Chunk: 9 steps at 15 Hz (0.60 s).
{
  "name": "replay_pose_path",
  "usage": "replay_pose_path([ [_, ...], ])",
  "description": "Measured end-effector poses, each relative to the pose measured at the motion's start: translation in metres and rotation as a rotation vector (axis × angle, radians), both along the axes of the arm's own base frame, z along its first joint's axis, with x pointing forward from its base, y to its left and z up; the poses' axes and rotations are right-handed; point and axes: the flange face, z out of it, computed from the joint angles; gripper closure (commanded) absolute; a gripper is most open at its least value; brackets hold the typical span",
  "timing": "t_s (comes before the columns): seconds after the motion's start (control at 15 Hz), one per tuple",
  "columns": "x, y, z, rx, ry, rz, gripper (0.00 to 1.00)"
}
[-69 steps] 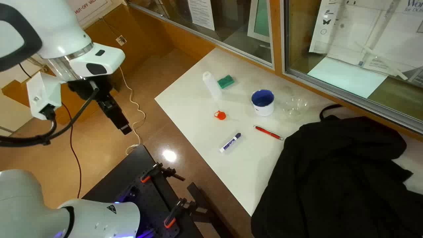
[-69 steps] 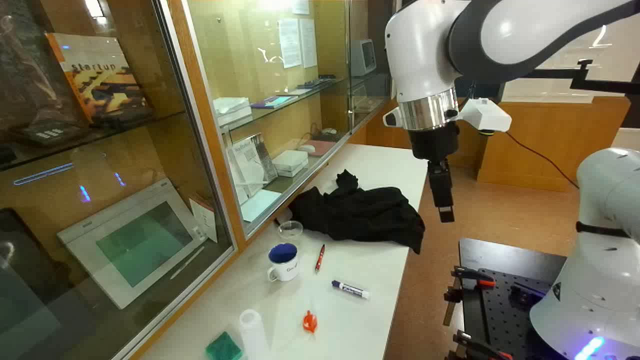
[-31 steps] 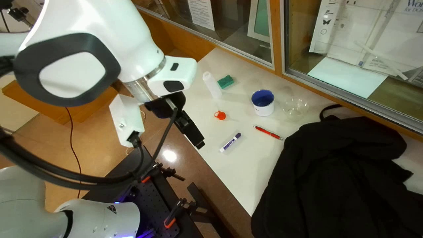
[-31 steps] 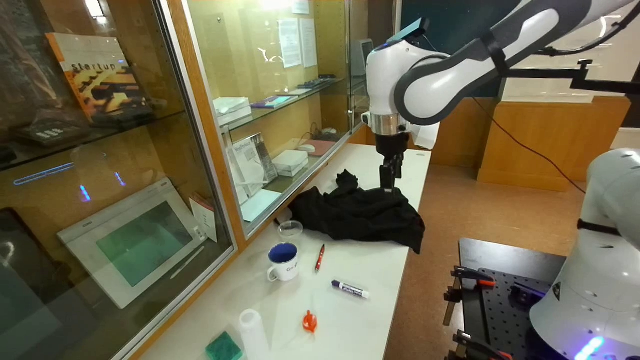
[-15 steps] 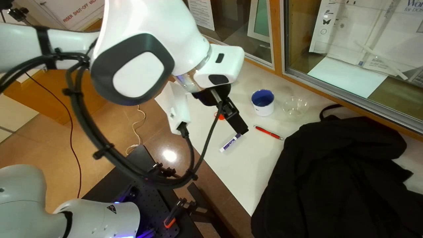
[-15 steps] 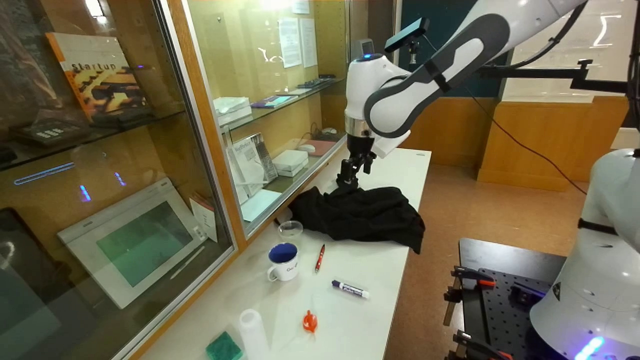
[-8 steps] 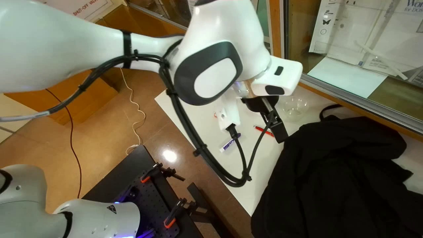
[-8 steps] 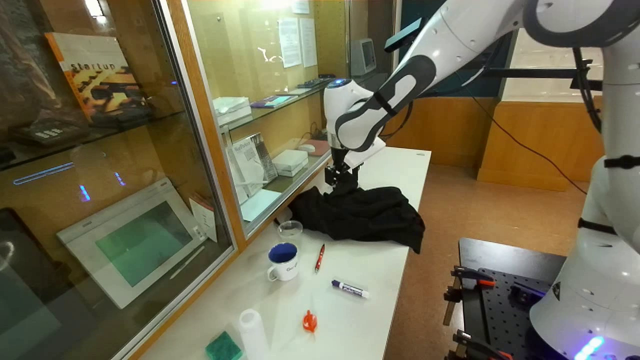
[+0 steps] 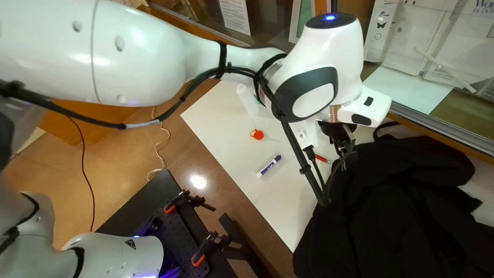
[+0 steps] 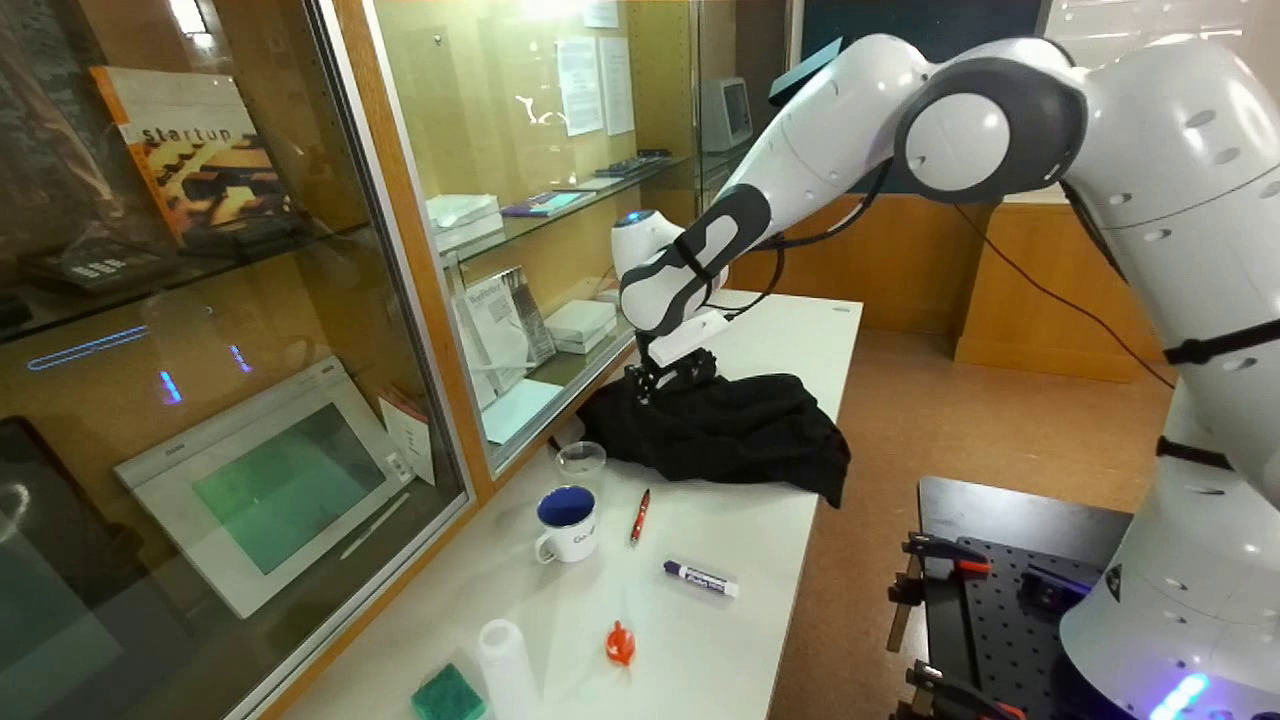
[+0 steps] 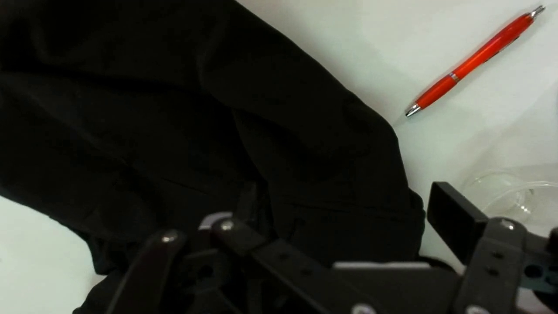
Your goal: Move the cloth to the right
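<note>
The cloth is a large black crumpled garment [image 9: 401, 216] on the white table, also in the other exterior view [image 10: 750, 435]. It fills much of the wrist view [image 11: 305, 144]. My gripper [image 11: 348, 205] is open, its fingers wide apart with black cloth showing between them. In the wrist view the right finger [image 11: 453, 218] stands just past the cloth's edge, over white table. The left finger is dark against the cloth. The gripper is at the cloth's edge near the glass case in both exterior views [image 9: 343, 158] [image 10: 655, 380]. Whether it touches the cloth I cannot tell.
A clear bowl [image 10: 581, 461] and a red pen [image 11: 475, 61] lie close to the cloth. A white mug [image 10: 567, 525], a marker [image 9: 269, 166], an orange cap [image 9: 257, 134], a white bottle [image 10: 507, 670] and a green sponge [image 10: 447, 693] stand farther along. The glass case [image 10: 430, 250] borders the table.
The arm has swung from beside the table, over the marker and pen, to the cloth's edge, and come lower. The cloth and the other objects have not moved.
</note>
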Motion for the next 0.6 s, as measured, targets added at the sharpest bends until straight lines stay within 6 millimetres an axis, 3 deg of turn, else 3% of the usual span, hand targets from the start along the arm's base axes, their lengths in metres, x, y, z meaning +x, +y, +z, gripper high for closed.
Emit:
replay_pose_path([
  [0.47,0.030,-0.011,-0.056,-0.013,0.065,-0.065,0.00],
  [0.6,0.033,-0.011,-0.064,-0.045,0.080,-0.094,0.00],
])
